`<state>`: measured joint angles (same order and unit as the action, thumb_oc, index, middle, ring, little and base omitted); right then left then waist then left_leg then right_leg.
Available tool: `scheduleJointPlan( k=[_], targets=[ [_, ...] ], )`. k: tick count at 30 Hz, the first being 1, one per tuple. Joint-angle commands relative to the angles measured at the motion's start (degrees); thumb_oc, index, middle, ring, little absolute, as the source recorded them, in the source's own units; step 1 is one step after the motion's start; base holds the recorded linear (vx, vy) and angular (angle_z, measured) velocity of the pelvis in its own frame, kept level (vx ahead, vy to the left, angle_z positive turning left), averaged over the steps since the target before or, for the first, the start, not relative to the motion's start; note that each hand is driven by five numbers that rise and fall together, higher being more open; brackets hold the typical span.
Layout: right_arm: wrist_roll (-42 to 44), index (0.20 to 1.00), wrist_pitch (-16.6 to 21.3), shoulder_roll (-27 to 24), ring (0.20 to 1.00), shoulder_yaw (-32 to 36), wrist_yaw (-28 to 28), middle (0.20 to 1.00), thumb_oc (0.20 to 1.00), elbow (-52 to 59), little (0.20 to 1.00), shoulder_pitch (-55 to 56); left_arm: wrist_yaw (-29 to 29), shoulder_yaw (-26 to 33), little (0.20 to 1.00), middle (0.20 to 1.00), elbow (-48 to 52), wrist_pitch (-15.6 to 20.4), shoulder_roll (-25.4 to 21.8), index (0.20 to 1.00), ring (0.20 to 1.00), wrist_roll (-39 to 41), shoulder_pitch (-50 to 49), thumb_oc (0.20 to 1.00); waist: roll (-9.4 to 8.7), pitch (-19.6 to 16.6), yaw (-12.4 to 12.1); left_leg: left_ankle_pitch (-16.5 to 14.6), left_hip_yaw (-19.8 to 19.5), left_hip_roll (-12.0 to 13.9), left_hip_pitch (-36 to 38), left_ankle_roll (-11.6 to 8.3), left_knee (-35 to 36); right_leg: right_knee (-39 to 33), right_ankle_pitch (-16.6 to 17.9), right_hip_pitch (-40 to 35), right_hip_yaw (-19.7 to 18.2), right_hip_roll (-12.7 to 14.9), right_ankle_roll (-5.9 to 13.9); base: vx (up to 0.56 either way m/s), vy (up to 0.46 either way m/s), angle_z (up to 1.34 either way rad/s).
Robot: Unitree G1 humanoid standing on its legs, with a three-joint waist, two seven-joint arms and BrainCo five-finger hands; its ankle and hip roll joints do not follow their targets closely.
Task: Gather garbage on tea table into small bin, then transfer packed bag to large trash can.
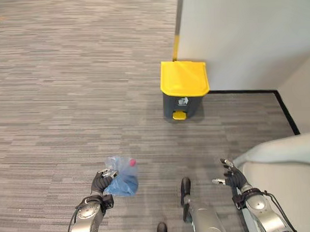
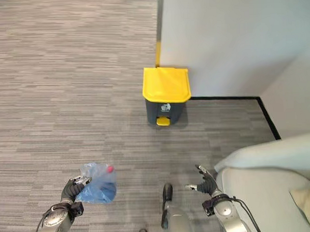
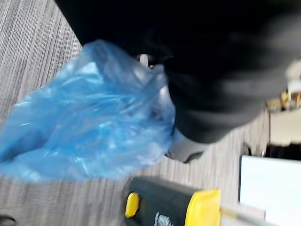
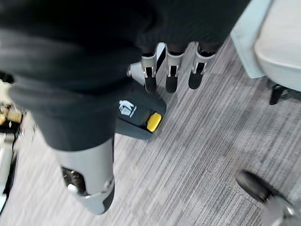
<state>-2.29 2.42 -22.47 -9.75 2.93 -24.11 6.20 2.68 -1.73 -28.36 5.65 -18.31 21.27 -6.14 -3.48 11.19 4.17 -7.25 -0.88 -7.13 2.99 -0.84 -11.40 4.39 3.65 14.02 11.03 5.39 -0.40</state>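
Observation:
A blue plastic bag [image 1: 121, 179] with something pink at its top hangs from my left hand [image 1: 103, 182], whose fingers are curled round the bag's neck, low on the left above the carpet. In the left wrist view the bag [image 3: 89, 127] bulges close in front of the hand. The large trash can [image 1: 183, 89], dark grey with a shut yellow lid and a yellow pedal, stands ahead by the wall corner. Its front also shows past the fingers [image 4: 170, 77] of my right hand [image 1: 233, 177], which is open and holds nothing at the lower right.
A white wall [image 1: 244, 36] with a black base strip runs behind and to the right of the can. A pale sofa edge [image 1: 284, 157] lies close to my right hand. Grey striped carpet [image 1: 67, 88] stretches to the left and ahead.

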Motion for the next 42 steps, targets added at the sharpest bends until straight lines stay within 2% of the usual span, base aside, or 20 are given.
scheduleJointPlan(
  k=[1, 3, 6, 8, 10, 11, 12, 13, 19, 22, 24, 27, 31, 33, 34, 36, 37, 39, 40, 42],
  targets=[
    [0.7, 1.0, 2.5, -2.9, 1.0, 2.0, 1.0, 1.0, 1.0, 3.0, 1.0, -1.3, -0.5, 2.3, 0.2, 0.2, 4.2, 2.6, -2.7, 0.2, 0.2, -0.9, -1.0, 0.2, -0.51, -0.2, 0.2, -0.3, 4.3, 10.3, -4.7, -3.39, -11.7, 0.1, -5.7, -6.0, -0.6, -0.9, 3.24, 0.2, -0.151, 0.58],
    [0.9, 1.0, 2.2, -3.2, 1.0, 2.2, 1.2, 1.0, 1.0, 2.8, 1.0, -1.2, -0.6, 2.0, 0.2, 0.2, 4.1, 2.4, -2.6, 0.2, 0.2, -0.6, -0.7, 0.2, -1.04, -0.2, 0.3, 1.1, 5.2, 10.8, -7.0, -2.85, -13.5, -0.5, -6.8, -7.2, -0.7, -0.9, 2.48, 0.15, -0.085, 0.06],
    [1.5, 1.0, 2.5, -3.6, 1.0, 2.6, 1.4, 1.0, 1.0, 2.8, 1.0, -1.2, -0.8, 1.4, 0.2, 0.2, 3.8, 2.3, -2.6, 0.2, 0.2, -1.1, -0.3, 0.2, -1.47, 0.2, -0.2, -2.8, 5.3, 9.7, -9.4, -1.55, -9.6, -0.9, -8.3, -9.0, -1.6, -0.9, 2.86, 0.17, -0.027, -0.24],
    [1.6, 1.0, 2.3, -3.6, 1.0, 2.7, 1.4, 1.0, 1.0, 2.8, 1.0, -1.4, -0.8, 1.0, 0.2, 0.2, 3.6, 2.3, -2.7, 0.2, 0.2, -1.3, 0.0, 0.2, -1.7, 0.2, -0.4, -1.8, 5.2, 8.8, -12.8, -1.48, -6.6, -1.1, -8.9, -9.5, -1.9, -0.6, 2.96, 0.18, 0.025, -0.26],
    [1.6, 1.0, 2.2, -3.5, 1.0, 2.5, 2.1, 1.0, 1.0, 1.8, 1.0, -1.7, -0.5, 0.5, 0.2, 0.2, 3.6, 2.3, -2.8, 0.2, 0.2, -1.6, 0.4, 0.2, -1.29, 0.9, -1.6, 3.5, 4.7, 8.2, -17.2, -2.29, -1.7, -2.0, -9.9, -11.6, -2.8, -1.5, 3.06, 0.27, 0.078, -0.38],
    [2.0, 1.0, 2.0, -3.0, 1.0, 2.1, 2.5, 1.0, 1.0, 1.1, 1.0, -1.9, -0.4, 0.2, 0.2, 0.2, 4.0, 2.4, -2.7, 0.2, 0.2, -1.4, 0.3, 0.2, -0.74, 1.3, -2.7, 7.3, 4.3, 8.0, -19.9, -2.85, 0.9, -2.3, -10.6, -13.4, -3.9, -2.3, 3.04, 0.72, 0.394, -0.69],
    [1.3, 1.0, 1.7, -1.6, 1.0, 1.8, 1.9, 1.0, 1.0, 0.0, 1.0, -2.2, -0.9, 0.3, 0.2, 0.2, 4.7, 2.2, -2.7, 0.2, 0.2, -1.7, -0.9, 0.2, -0.59, 0.1, -3.6, 6.7, 4.1, 6.9, -18.3, -1.53, 2.4, -0.9, -12.3, -16.0, -6.3, -1.1, 4.38, 0.77, 0.463, -0.79],
    [1.0, 1.0, 1.7, -1.3, 1.0, 1.5, 1.7, 1.0, 1.0, -0.1, 1.0, -2.4, -0.9, 0.5, 0.2, 0.2, 4.9, 2.2, -2.8, 0.2, 0.2, -1.8, -1.0, 0.2, -0.69, -0.4, -3.6, 6.1, 4.5, 6.6, -17.7, -0.99, 2.4, 0.0, -12.5, -16.2, -6.7, -0.3, 4.89, 0.69, 0.462, -0.4],
    [0.3, 1.0, 1.2, -0.1, 1.0, 0.7, 1.2, 1.0, 1.0, -1.4, 1.0, -4.4, -0.4, 1.3, 0.2, 0.2, 5.1, 2.3, -4.0, 0.2, 0.2, -1.5, -0.5, 0.2, -1.31, -0.4, -4.3, 1.9, 6.8, 5.6, -15.1, 2.34, 0.6, 10.3, -10.7, -12.2, -8.8, 2.0, 7.21, 0.2, 0.172, -0.64],
    [0.9, 1.0, 1.3, 0.4, 1.0, 0.7, 1.3, 1.0, 1.0, -2.0, 1.0, -4.8, 0.2, 1.8, 0.2, 0.2, 5.2, 2.5, -4.4, 0.2, 0.2, -1.2, -0.2, 0.2, -1.05, -0.2, -4.3, 0.6, 7.5, 5.2, -12.9, 3.4, 1.2, 15.0, -8.0, -9.7, -7.5, 2.8, 7.96, 0.15, 0.104, -0.06],
    [0.8, 1.0, 1.2, 0.2, 1.0, 0.5, 1.2, 1.0, 1.0, -2.6, 1.0, -4.9, 0.5, 2.0, 0.2, 0.2, 5.0, 2.6, -4.3, 0.2, 0.2, -0.8, -0.2, 0.2, -0.88, -0.3, -4.2, 0.1, 7.6, 5.1, -11.0, 3.55, 2.3, 14.5, -7.5, -8.1, -5.8, 2.9, 7.53, 0.18, 0.053, 0.08],
    [1.1, 1.0, 0.9, -0.4, 1.0, 0.4, 1.1, 1.0, 1.0, -2.9, 1.0, -5.3, 0.6, 1.7, 0.2, 0.2, 4.5, 2.6, -4.2, 0.2, 0.2, -0.1, -0.1, 0.2, -0.27, 0.2, -3.3, -0.3, 7.3, 5.0, -8.3, 3.5, 3.6, 12.4, -7.7, -4.1, -3.9, 1.5, 6.86, 0.19, 0.019, 0.06],
    [1.1, 1.0, 0.8, -0.7, 1.0, 0.3, 1.2, 1.0, 1.0, -2.7, 1.0, -4.8, 0.6, 1.8, 0.2, 0.2, 4.2, 2.6, -4.0, 0.2, 0.2, 0.3, -0.2, 0.2, -0.73, 1.3, -2.4, -1.6, 6.5, 4.5, -5.4, 2.87, 3.6, 7.9, -6.8, -2.4, -0.4, 1.1, 6.82, 0.17, -0.082, 0.19],
    [1.3, 1.0, 1.0, -0.5, 1.0, 0.7, 1.3, 1.0, 1.0, -2.7, 1.0, -3.9, 0.2, 1.6, 0.2, 0.2, 4.2, 2.5, -3.9, 0.2, 0.2, -0.2, -0.6, 0.2, -1.26, 1.1, -2.0, -2.1, 5.9, 4.2, -4.8, 2.27, 3.4, 5.7, -7.1, -4.2, -2.7, -0.1, 6.42, 0.21, -0.211, 0.51],
    [1.8, 1.0, 1.3, -0.7, 1.0, 1.6, 1.6, 1.0, 1.0, -2.9, 1.0, -2.5, -0.5, 1.6, 0.2, 0.2, 4.3, 2.1, -3.5, 0.2, 0.2, -0.5, -1.2, 0.2, -1.68, 0.4, -1.8, -2.2, 6.3, 5.1, -6.3, -0.01, -0.2, 2.2, -7.2, -7.1, -2.4, 0.0, 5.36, 0.18, -0.24, 1.08],
    [2.8, 1.0, 1.6, -1.5, 1.0, 1.8, 1.9, 1.0, 1.0, -3.0, 1.0, -2.4, -1.0, 0.8, 0.2, 0.2, 4.4, 1.9, -3.2, 0.2, 0.2, -0.2, -0.7, 0.2, -1.75, 0.9, -1.7, -0.7, 5.7, 6.4, -10.6, -1.53, -8.5, 0.4, -7.5, -9.1, -2.3, -0.6, 3.68, 0.11, -0.154, 1.0],
    [2.8, 1.0, 1.4, -2.0, 1.0, 1.8, 2.0, 1.0, 1.0, -3.8, 1.0, -2.7, -1.2, 0.4, 0.2, 0.2, 3.7, 1.8, -2.9, 0.2, 0.2, 0.1, -0.2, 0.2, -1.87, 1.0, -1.6, -0.9, 5.7, 7.5, -11.7, -1.58, -8.5, 0.2, -8.3, -9.9, -2.2, -0.5, 3.33, 0.06, 0.002, 0.59],
    [2.9, 1.0, 1.5, -2.2, 1.0, 1.9, 2.2, 1.0, 1.0, -4.0, 1.0, -3.0, -1.1, 0.1, 0.2, 0.2, 3.4, 1.8, -3.0, 0.2, 0.2, -0.1, 0.2, 0.2, -2.09, 0.8, -1.6, -0.8, 5.8, 8.7, -11.8, -1.66, -5.9, -0.2, -8.5, -10.3, -2.4, 0.0, 3.65, 0.07, 0.132, 0.02],
    [3.1, 1.0, 1.6, -2.2, 1.0, 2.1, 2.6, 1.0, 1.0, -4.0, 1.0, -2.8, -0.7, -0.2, 0.2, 0.2, 3.5, 1.7, -3.0, 0.2, 0.2, -0.2, 0.2, 0.2, -1.71, 0.5, -1.7, 1.8, 4.4, 10.4, -12.1, -2.49, -0.5, -0.3, -8.5, -10.3, -2.5, 0.2, 4.11, 0.07, 0.216, -0.63],
    [2.7, 1.0, 1.4, -1.9, 1.0, 2.8, 2.3, 1.0, 1.0, -4.3, 1.0, -2.5, -1.0, -0.2, 0.2, 0.2, 4.1, 1.8, -2.7, 0.2, 0.2, -0.4, -0.4, 0.2, -0.9, 0.1, -1.4, 2.6, 3.6, 10.1, -10.7, -2.63, 2.9, -0.1, -8.6, -10.6, -3.0, 0.5, 4.61, 0.09, 0.299, -0.64]
  ],
)
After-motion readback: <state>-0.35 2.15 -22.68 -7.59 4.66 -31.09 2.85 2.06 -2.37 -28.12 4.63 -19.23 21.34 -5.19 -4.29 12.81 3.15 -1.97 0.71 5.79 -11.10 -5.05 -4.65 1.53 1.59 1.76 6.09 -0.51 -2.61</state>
